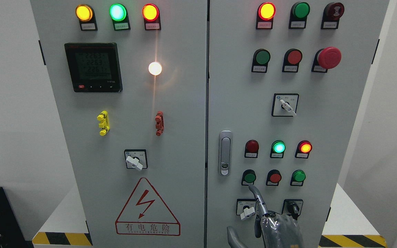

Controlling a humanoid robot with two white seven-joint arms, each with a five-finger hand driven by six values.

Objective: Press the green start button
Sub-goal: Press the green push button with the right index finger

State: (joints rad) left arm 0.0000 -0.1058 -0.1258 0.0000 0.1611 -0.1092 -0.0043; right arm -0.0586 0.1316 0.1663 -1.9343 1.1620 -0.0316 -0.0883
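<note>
On the right cabinet door, a small green push button [249, 177] sits at the left of a low row, beside a red button [274, 177] and another green button [298, 176]. My right hand [276, 225] rises from the bottom edge in a grey glove. Its index finger [257, 199] points straight up, with the tip just under the left green button, at or very near its lower rim. The other fingers are curled and the thumb [234, 237] sticks out to the left. It holds nothing.
Above the button row are a dark red lamp, a lit green lamp [278, 147] and a lit red lamp. Two rotary switches [246, 208] flank the hand. A door latch [224, 153] stands to the left, and a red emergency stop [328, 57] higher up.
</note>
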